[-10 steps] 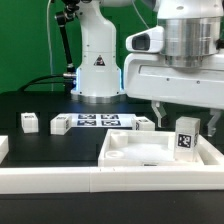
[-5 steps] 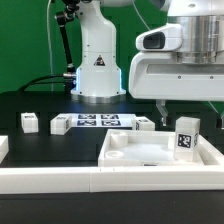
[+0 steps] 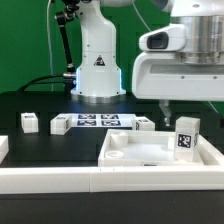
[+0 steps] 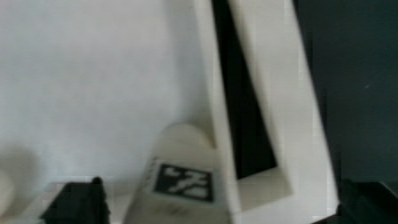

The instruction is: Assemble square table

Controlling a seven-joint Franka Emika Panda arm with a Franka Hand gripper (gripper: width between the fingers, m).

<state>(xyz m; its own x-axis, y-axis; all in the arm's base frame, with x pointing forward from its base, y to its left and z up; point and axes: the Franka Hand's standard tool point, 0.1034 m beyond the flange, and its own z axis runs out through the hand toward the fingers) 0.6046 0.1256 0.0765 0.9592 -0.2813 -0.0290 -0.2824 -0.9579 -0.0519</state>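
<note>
Green curtain is seen behind a black tabletop (image 3: 35, 105). From the exterior view's left, a leg (image 3: 30, 122), a second leg (image 3: 60, 125), the marker board (image 3: 97, 121) and a third leg (image 3: 145, 124) are laid in a row. Further right the slab (image 3: 140, 152) is set, and a fourth leg (image 3: 186, 136) is stood upright on it near its right end, just beside the rim.

Over the last second the pincer (image 3: 192, 106) has been spread wide, with nothing held, and the fourth leg has been left standing. That leg is therefore judged released, though whether it is fully seated cannot be told. Three legs are still to be fetched.

The fourth leg (image 4: 178, 182) is found directly below the pincer, between its fingers (image 4: 80, 200) and touched by neither.
</note>
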